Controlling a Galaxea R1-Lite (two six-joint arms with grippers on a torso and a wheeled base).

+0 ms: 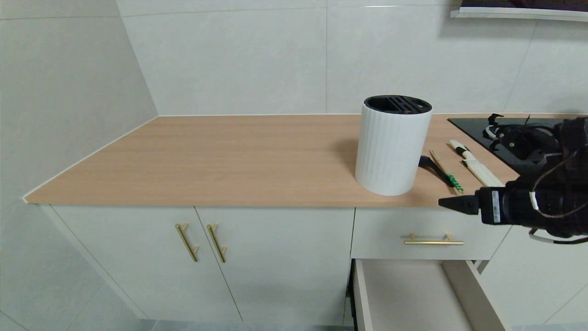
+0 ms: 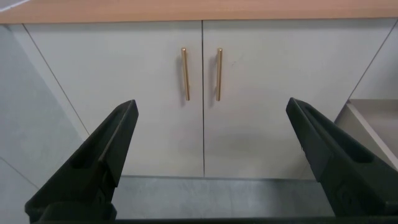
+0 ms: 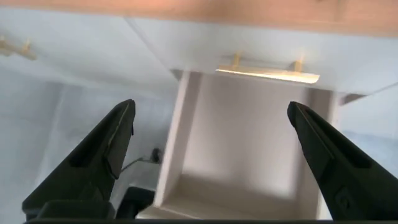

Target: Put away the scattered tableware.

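Right hand [image 1: 448, 203] black, tapered; white label [image 1: 495, 207], thin brown cable [image 1: 551, 216]. Left hand [image 2: 210, 107] black, wedge-shaped.

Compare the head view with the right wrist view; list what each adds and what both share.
Head view adds: the white holder, chopsticks, knife and black utensil on the counter. Right wrist view adds: the wide gap between the right claw's fingers. Both share: the open drawer and the gold handle above it.
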